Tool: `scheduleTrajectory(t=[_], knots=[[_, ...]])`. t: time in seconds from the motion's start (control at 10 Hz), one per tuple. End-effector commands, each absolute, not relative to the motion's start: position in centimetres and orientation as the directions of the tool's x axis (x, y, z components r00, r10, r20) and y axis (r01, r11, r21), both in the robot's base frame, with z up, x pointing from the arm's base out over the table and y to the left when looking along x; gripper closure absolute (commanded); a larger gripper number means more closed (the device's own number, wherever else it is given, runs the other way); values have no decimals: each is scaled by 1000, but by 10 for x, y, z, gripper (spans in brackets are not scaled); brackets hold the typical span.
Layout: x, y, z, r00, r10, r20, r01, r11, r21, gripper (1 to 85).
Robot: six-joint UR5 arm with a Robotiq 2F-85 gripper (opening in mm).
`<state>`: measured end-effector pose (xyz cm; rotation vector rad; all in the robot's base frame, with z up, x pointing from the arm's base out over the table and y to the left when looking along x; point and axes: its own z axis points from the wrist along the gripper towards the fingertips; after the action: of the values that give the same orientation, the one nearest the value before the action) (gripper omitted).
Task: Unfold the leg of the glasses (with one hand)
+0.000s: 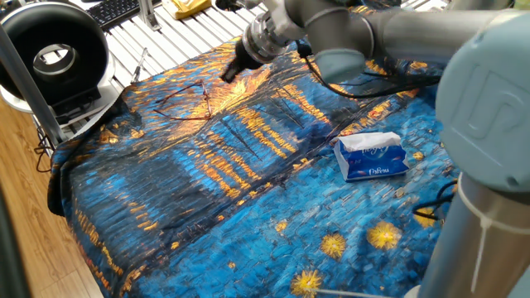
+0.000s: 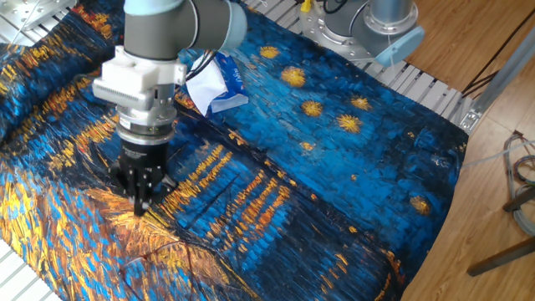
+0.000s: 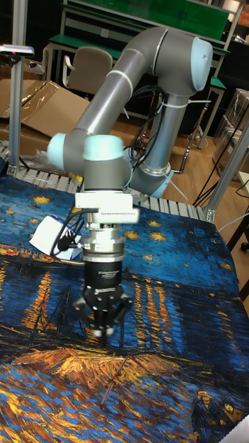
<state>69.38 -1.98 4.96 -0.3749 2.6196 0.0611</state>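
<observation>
On the painted cloth [image 2: 351, 192] the gripper [image 3: 104, 337] points down with its fingers drawn together on nothing (tips just above the fabric), while the glasses [image 1: 184, 93] lie near it, towards the cloth's orange edge.

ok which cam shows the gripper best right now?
Tall fixed view: the gripper faces it, blurred but visibly closed. The other fixed view sees it from above; one fixed view shows only a motion-blurred shape.

Wood floor [image 2: 493, 167]; green bench [image 3: 138, 21]; chair [image 3: 90, 69].
</observation>
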Motion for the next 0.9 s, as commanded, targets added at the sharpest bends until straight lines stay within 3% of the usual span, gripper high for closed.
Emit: scheduleTrajectory(t=[0.0,0.2,0.8], knots=[[654,-62,41,-937,-179,-299,-159,983,-90,847],[658,-52,48,-941,-76,-330,-82,997,4,847],[636,-78,59,-948,119,-296,114,993,35,847]])
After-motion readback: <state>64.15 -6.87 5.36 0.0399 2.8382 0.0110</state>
